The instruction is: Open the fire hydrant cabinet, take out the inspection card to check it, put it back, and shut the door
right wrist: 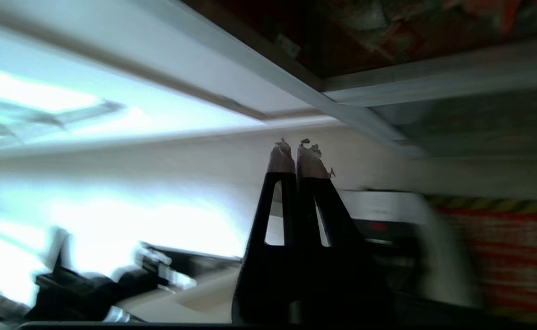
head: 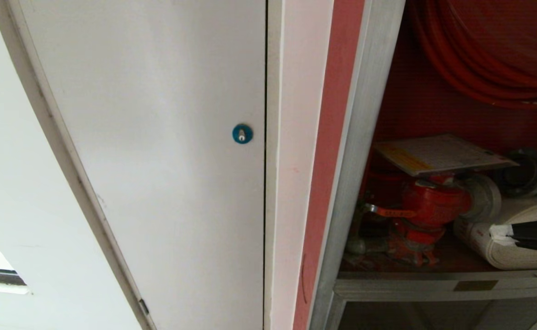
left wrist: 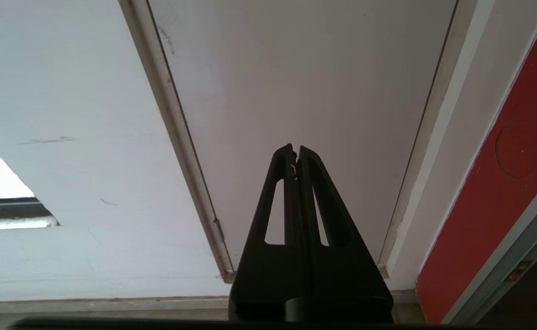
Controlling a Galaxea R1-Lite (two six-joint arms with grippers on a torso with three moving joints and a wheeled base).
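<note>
Leftmost, the white panel (head: 158, 137) with its blue lock (head: 242, 133) stood shut; the left gripper (left wrist: 296, 149), fingers pressed together and empty, pointed at it, apparently parked. Rightward, the fire hydrant cabinet (head: 369, 137) stood open, its door not in view. The inspection card (head: 442, 153) lay flat atop the red valve (head: 429, 201), probably returned there. The right gripper (right wrist: 296, 144), closed on nothing, was in front of the rolled hose.

Fire hydrant cabinet (head: 362, 151): brushed silver frame, red interior, standing open at right of scene. Inspection card (head: 442, 153): whitish gridded sheet, yellow-orange band along its left edge, lying roughly flat atop the red valve inside. Door not in view.
</note>
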